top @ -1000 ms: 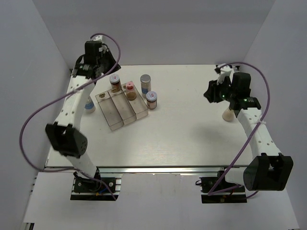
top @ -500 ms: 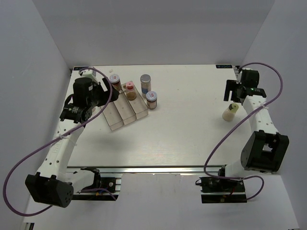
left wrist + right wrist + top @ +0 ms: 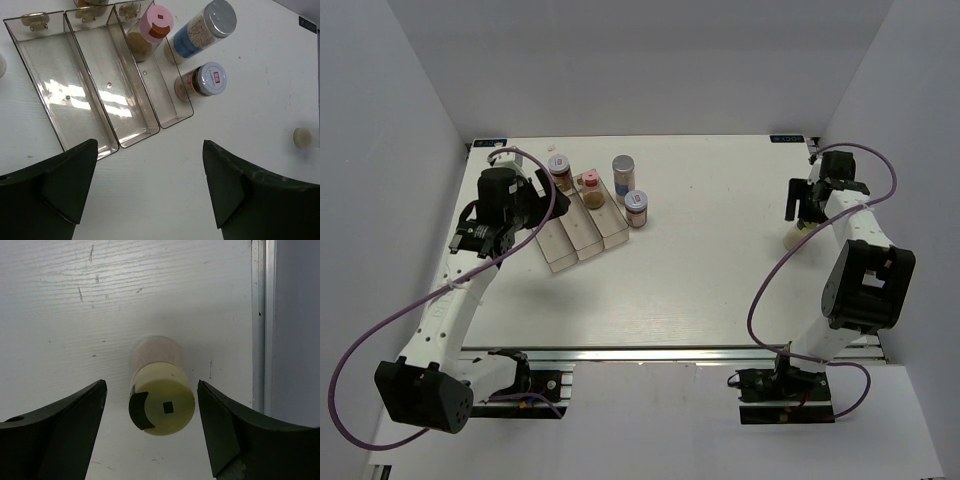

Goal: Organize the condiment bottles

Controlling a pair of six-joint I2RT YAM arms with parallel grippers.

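Four condiment bottles stand at the clear tray (image 3: 563,262) (image 3: 102,131). The pink-lid one (image 3: 590,183) (image 3: 154,25) is in its right compartment. A silver-lid bottle (image 3: 624,166) (image 3: 220,17) and a white-lid jar (image 3: 637,203) (image 3: 211,79) stand just right of it, and a brown jar (image 3: 559,168) stands behind. My left gripper (image 3: 510,222) (image 3: 150,147) hangs open high over the tray's near end, holding nothing. Far right, my right gripper (image 3: 807,205) (image 3: 151,385) is open above an upright pale yellow-lid bottle (image 3: 798,238) (image 3: 162,405), with a gap on each side.
The table's right edge rail (image 3: 262,325) runs close beside the yellow-lid bottle. The tray's left and middle compartments hold nothing. A pale rounded thing (image 3: 1,65) shows at the left edge of the left wrist view.
My left arm swung from the back left to over the tray's near end and its gripper opened. My right arm drew back to the right edge, gripper wider, now above the yellow-lid bottle.
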